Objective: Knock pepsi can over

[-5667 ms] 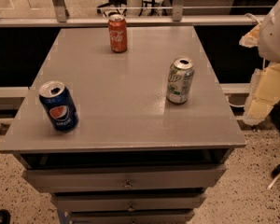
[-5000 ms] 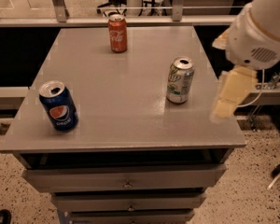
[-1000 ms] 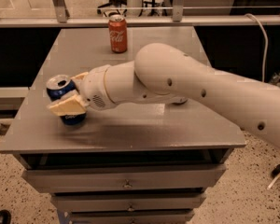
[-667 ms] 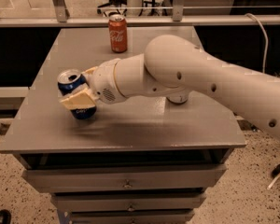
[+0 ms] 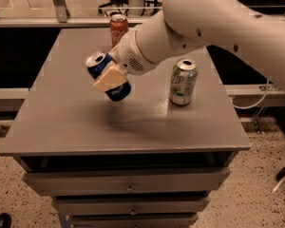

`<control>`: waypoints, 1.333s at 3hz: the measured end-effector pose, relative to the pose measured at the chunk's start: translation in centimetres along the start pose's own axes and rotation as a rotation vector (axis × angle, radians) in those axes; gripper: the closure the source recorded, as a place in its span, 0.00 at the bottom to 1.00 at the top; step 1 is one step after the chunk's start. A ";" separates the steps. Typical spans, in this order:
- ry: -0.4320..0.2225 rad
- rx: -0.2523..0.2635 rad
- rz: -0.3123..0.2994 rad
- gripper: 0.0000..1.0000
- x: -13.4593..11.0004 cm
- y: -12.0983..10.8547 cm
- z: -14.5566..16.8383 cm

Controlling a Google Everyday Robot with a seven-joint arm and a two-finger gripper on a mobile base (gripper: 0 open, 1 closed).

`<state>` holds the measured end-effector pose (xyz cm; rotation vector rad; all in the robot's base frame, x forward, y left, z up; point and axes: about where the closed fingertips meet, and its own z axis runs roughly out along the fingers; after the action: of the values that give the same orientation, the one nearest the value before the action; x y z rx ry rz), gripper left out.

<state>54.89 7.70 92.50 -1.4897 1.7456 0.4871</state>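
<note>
The pepsi can (image 5: 119, 92), dark blue with a silver top, hangs tilted above the grey table (image 5: 57, 127), its top pointing up and to the left. My gripper (image 5: 108, 76) is shut on its middle, and one cream finger pad (image 5: 109, 81) lies across the can's front. The can's shadow falls on the tabletop below it. The big white arm (image 5: 213, 18) reaches in from the upper right.
A silver-and-green can (image 5: 183, 82) stands upright right of the gripper. A red cola can (image 5: 118, 28) stands at the table's far edge, just behind the arm. Drawers (image 5: 128, 186) sit below the tabletop. A railing runs behind the table.
The arm came in from the right and took hold of the pepsi can at the left front. It has carried it right and up, and the can is now tilted.
</note>
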 end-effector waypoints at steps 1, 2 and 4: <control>0.185 -0.060 -0.121 1.00 2.4 -0.5 0.0; 0.312 -0.178 -0.212 0.93 4.2 1.2 1.1; 0.407 -0.347 -0.328 0.45 4.8 4.3 4.0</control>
<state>51.96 8.51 85.54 -2.2031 1.7201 0.3405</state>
